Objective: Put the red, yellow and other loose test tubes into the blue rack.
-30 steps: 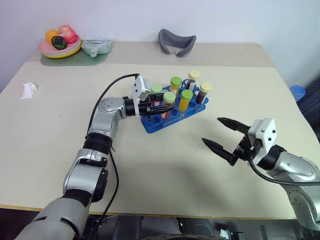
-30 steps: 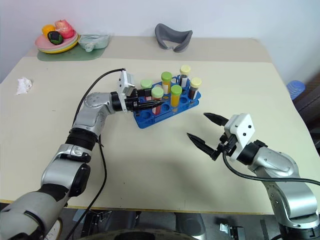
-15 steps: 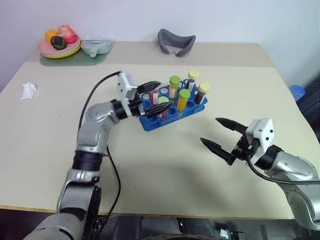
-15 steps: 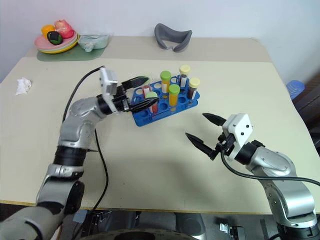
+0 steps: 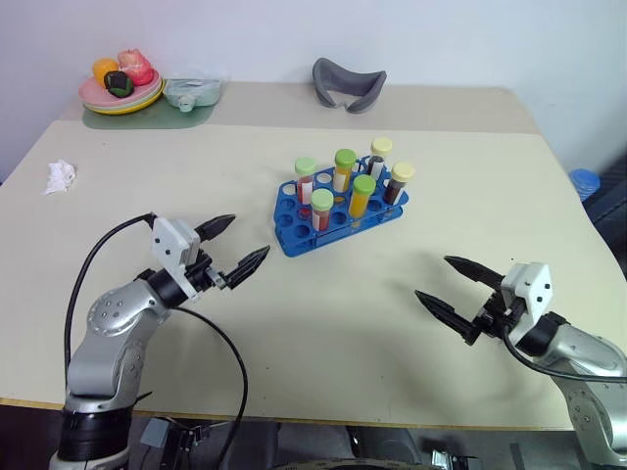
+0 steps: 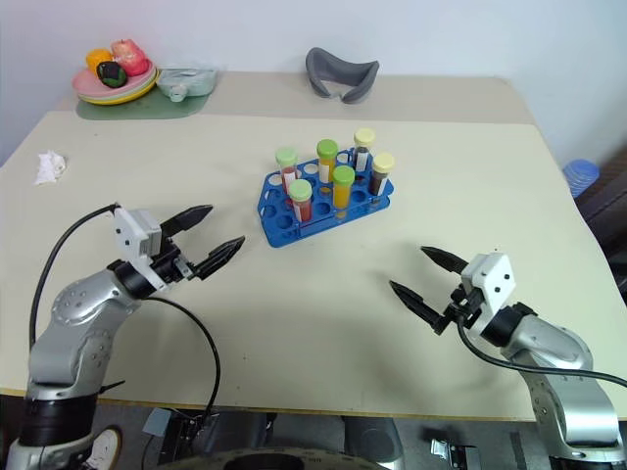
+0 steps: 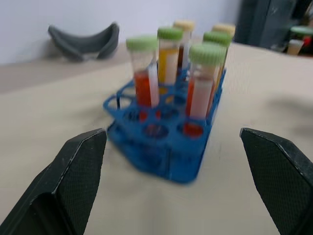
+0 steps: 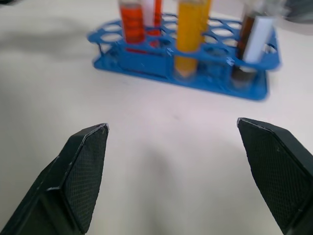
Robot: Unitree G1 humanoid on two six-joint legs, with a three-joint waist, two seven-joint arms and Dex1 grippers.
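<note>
I have both arms low over the table (image 5: 323, 343), and neither one carries anything. The left gripper (image 5: 235, 247) has its fingers spread wide, pointing toward the rack (image 5: 338, 211) from well apart. The right gripper (image 5: 453, 292) is spread too, near my right edge of the table, also well clear of the rack.

The rack sits mid-table with six tubes (image 5: 362, 196) standing upright in it: four green-capped, two yellow-capped, with red, orange and dark contents. I see no loose tube lying on the table, so I judge the task done or nearly so.

From here the main risk is my own arms. The rack looks light, and a low sweep by either gripper could clip it, slide it or tip the tall tubes over. One more reach in without a target could knock a cap or drag a tube out. Elsewhere, a crumpled tissue (image 5: 59, 176), a plate of toy fruit (image 5: 120, 90) and a grey holder (image 5: 348, 83) sit far off, out of harm's way.
</note>
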